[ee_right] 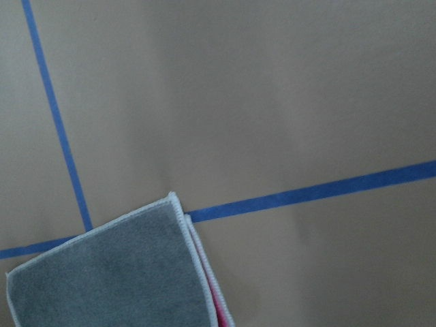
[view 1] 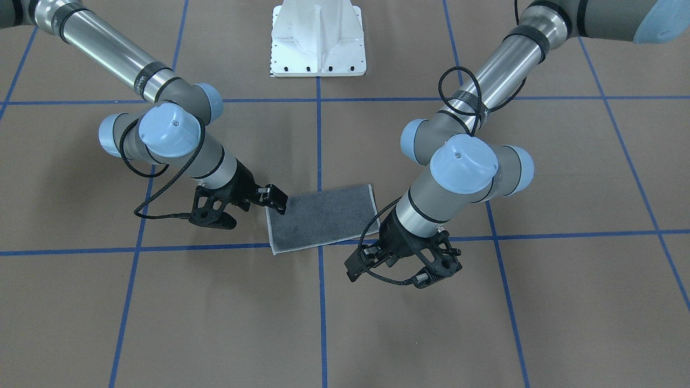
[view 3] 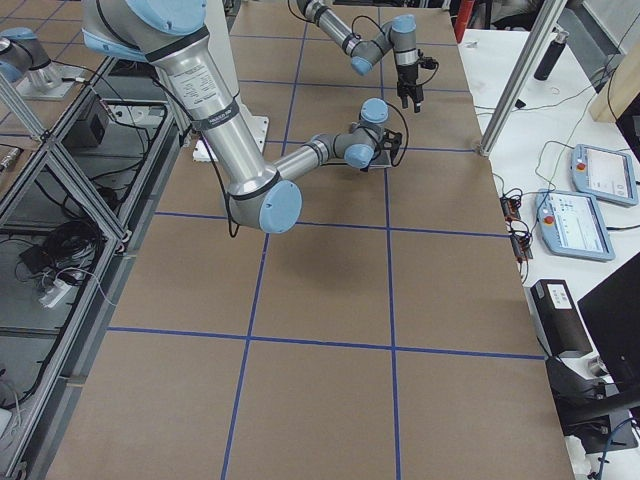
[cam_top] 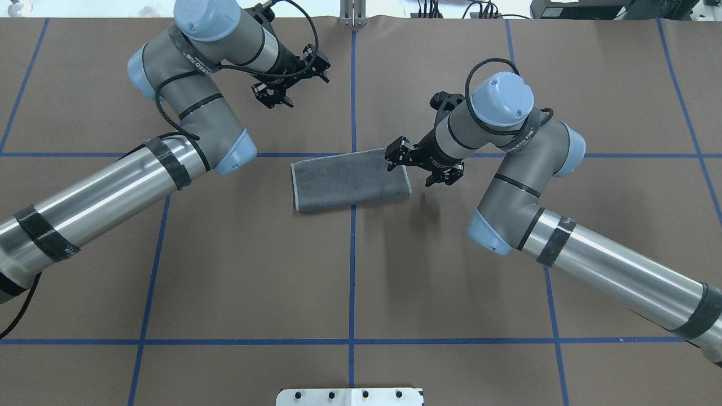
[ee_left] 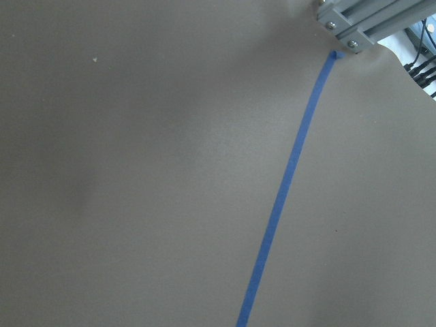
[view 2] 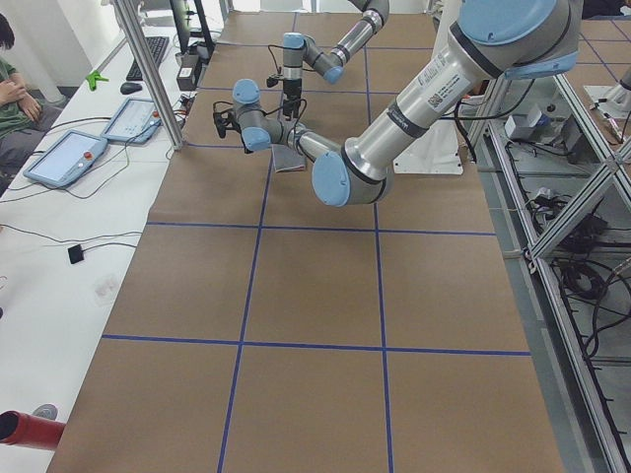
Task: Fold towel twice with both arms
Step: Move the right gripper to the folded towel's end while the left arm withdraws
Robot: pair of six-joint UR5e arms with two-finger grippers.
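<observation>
Hovering with jaws seemingly parted and empty, the right gripper [view 1: 276, 199] sits over the right end of the folded towel [view 1: 323, 218], grey face up in the middle of the table [view 1: 215, 323], while the left gripper [view 1: 360, 262], its opening unclear, hangs nearer the far edge.

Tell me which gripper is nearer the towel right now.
Right. The right gripper sits at the towel's short end; the left gripper hangs apart, past the long edge farther from the robot.

A folded grey terry towel [cam_top: 350, 180] lies flat on the brown table [cam_top: 225, 270]. The black right gripper [cam_top: 395, 154] is at its right end. The black left gripper [cam_top: 310, 67] is well apart from it.
</observation>
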